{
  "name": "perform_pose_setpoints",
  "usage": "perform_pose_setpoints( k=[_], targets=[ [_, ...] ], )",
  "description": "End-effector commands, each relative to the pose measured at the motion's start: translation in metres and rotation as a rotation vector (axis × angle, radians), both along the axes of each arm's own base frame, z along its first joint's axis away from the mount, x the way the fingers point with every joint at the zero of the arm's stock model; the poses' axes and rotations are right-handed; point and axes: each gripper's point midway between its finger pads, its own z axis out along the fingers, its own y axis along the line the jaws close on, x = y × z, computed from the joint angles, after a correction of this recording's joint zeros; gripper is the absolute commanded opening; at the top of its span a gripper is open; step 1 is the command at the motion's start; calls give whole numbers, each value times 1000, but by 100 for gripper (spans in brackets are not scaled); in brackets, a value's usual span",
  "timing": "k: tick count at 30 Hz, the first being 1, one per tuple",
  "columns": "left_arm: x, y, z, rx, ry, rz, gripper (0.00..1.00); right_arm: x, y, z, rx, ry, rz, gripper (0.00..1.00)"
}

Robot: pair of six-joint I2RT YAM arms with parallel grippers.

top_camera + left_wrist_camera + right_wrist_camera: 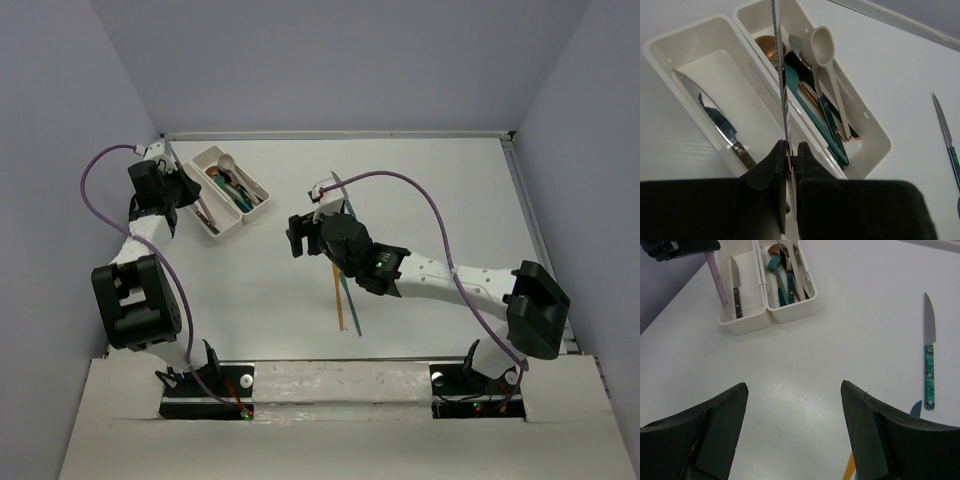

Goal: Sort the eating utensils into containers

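The containers [221, 235], two joined white trays [670, 47], sit at the back left. One tray holds a black-handled knife [715, 117]. The other holds several spoons, among them a cream one [821, 47], a copper one [771, 46] and a teal one [805, 107]. My left gripper [790, 147] is shut on a pink-handled knife [717, 282]. Its serrated blade [780, 75] points up, and its handle hangs above the left tray. My right gripper [795, 395] stands open over bare table, right of the trays [742, 325]. A green-handled knife [929, 365] lies on the table.
An orange knife [340, 300] and a teal one [351, 300] lie side by side on the table under my right arm [420, 272]. Low rails edge the table at the back [340, 135] and along the right side [530, 215].
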Motion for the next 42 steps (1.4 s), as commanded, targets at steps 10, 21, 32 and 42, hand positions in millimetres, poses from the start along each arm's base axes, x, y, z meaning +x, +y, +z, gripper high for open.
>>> perform_pose_setpoints(
  k=[10,21,32,42],
  targets=[
    [52,0,-27,-120,-1,1,0,12,-55,-24,2,69,-147,80],
    [37,4,-52,-82,36,26,49,48,-108,-58,-85,238,-308,80],
    [26,14,-5,9,-62,64,74,85,-156,-128,-318,476,-341,72],
    [5,8,37,94,-167,22,80,20,-161,-175,-362,726,-211,65]
  ],
)
